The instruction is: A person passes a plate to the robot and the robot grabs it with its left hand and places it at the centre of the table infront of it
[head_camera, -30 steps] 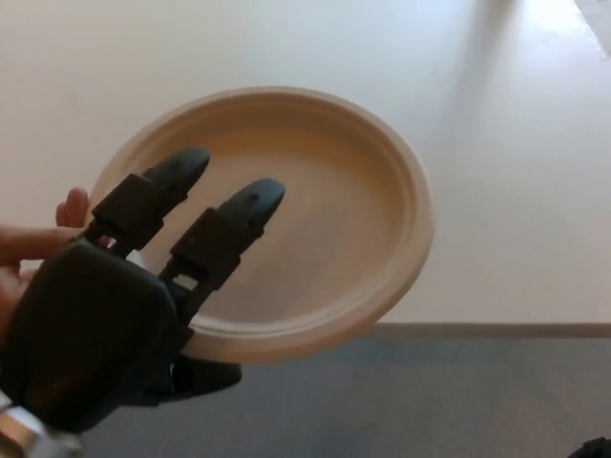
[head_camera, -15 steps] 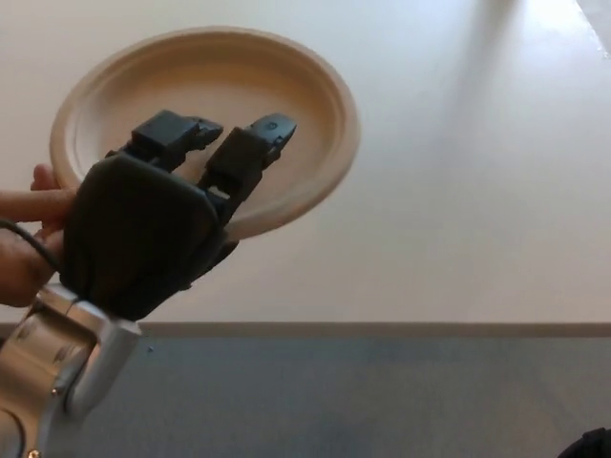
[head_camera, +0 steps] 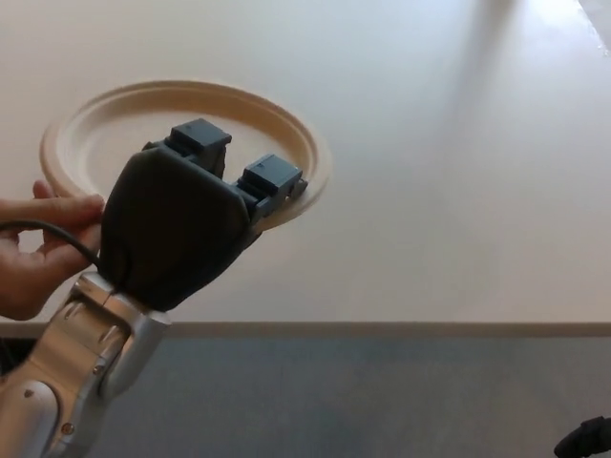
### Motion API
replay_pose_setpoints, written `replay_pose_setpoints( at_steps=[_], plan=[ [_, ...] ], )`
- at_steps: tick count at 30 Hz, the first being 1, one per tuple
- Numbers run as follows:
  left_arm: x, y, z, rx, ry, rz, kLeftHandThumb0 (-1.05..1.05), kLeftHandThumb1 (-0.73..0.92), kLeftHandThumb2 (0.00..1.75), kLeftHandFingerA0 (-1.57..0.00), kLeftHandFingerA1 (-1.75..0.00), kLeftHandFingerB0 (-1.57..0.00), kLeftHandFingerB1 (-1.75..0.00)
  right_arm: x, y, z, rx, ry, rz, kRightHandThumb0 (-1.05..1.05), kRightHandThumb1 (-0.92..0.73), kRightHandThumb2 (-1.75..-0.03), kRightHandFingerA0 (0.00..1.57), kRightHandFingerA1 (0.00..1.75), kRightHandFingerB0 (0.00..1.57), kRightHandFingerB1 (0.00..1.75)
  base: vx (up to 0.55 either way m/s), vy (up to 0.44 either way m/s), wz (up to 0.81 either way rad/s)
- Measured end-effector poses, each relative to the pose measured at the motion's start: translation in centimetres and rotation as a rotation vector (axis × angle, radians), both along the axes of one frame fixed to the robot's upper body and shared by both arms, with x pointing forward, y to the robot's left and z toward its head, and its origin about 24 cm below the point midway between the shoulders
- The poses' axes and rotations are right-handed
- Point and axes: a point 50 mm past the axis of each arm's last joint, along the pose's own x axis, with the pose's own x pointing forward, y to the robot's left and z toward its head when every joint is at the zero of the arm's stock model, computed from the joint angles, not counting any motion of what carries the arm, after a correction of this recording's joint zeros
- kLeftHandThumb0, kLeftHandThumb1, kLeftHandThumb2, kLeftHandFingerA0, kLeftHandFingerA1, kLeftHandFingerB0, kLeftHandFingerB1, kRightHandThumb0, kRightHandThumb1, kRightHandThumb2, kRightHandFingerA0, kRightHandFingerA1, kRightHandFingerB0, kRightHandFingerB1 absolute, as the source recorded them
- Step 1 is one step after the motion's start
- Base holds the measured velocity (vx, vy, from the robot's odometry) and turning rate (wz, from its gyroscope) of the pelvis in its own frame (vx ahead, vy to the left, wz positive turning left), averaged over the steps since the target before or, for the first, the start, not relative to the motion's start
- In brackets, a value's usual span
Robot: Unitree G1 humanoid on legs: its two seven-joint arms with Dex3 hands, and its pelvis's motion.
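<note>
At far left, a person's hand [head_camera: 38,253], fingers curled onto the near-left rim of the plate [head_camera: 124,119], touching it. A thin black cable [head_camera: 48,231] crossing in front of that hand. Just right of it, the silver forearm [head_camera: 76,382] rising from the lower-left corner to the left hand [head_camera: 177,224], black, back turned to the camera and covering the plate's near side. Two thick fingers [head_camera: 272,181] bent over the plate's near-right rim, knuckles up, tips resting inside the dish; thumb hidden beneath, so clamped on the rim as far as can be seen. Plate pale beige, round, with a raised rim, lying nearly flat over the left part of the table [head_camera: 458,143]; held up off the surface. Right of the plate, bare cream tabletop, with a bright patch of light towards the far right corner. Nearer than the plate, the table's front edge, then grey floor [head_camera: 382,401]. At the bottom-right corner, well apart from the plate, a small dark shape [head_camera: 584,441], too little showing to identify.
</note>
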Motion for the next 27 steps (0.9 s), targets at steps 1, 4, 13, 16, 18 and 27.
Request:
replay_pose_setpoints(
  at_steps=[1, 4, 13, 16, 18, 27],
  plan=[
    [0.0, 0.0, -0.1, -0.002, -0.004, 0.000, -0.27, 0.55, 0.60, -0.96, -1.56, -0.82, -0.58, 0.1, 0.0, 0.1, -0.001, -0.005, 0.001, -0.69, -0.81, -0.64, 0.56, 0.61, 0.48, 0.51, 0.00, 0.000, 0.00],
    [0.0, 0.1, -0.2, -0.008, -0.012, -0.005, -0.27, 0.57, 0.60, -0.93, -1.55, -0.81, -0.58, 0.4, 0.1, 0.2, -0.001, -0.012, 0.004, -0.68, -0.80, -0.64, 0.56, 0.59, 0.46, 0.49, 0.00, 0.000, 0.00],
    [-0.1, 0.1, -0.1, -0.032, -0.033, -0.019, -0.21, 0.55, 0.59, -0.87, -1.55, -0.80, -0.70, 0.6, 0.1, 0.4, 0.001, -0.020, 0.003, -0.69, -0.79, -0.64, 0.57, 0.59, 0.47, 0.50, 0.00, 0.000, 0.00],
    [0.0, 0.0, 0.2, -0.042, -0.047, -0.028, -0.26, 0.61, 0.61, -0.91, -1.52, -0.75, -0.59, 0.6, 0.1, 0.4, 0.005, -0.023, -0.001, -0.69, -0.81, -0.64, 0.56, 0.58, 0.45, 0.48, 0.00, 0.000, 0.00],
    [0.6, -0.1, 0.5, -0.047, -0.050, -0.032, -0.26, 0.62, 0.62, -0.90, -1.52, -0.74, -0.61, 0.7, 0.1, 0.5, 0.004, -0.025, 0.000, -0.70, -0.81, -0.64, 0.56, 0.58, 0.43, 0.48, 0.00, 0.000, 0.00],
    [3.2, -0.5, 0.9, -0.038, -0.031, -0.040, -0.22, 0.55, 0.58, -0.92, -1.48, -0.83, -0.55, 0.8, 0.1, 0.6, -0.003, -0.029, 0.004, -0.72, -0.83, -0.65, 0.53, 0.59, 0.42, 0.49, 0.00, 0.000, 0.00]
  ],
)
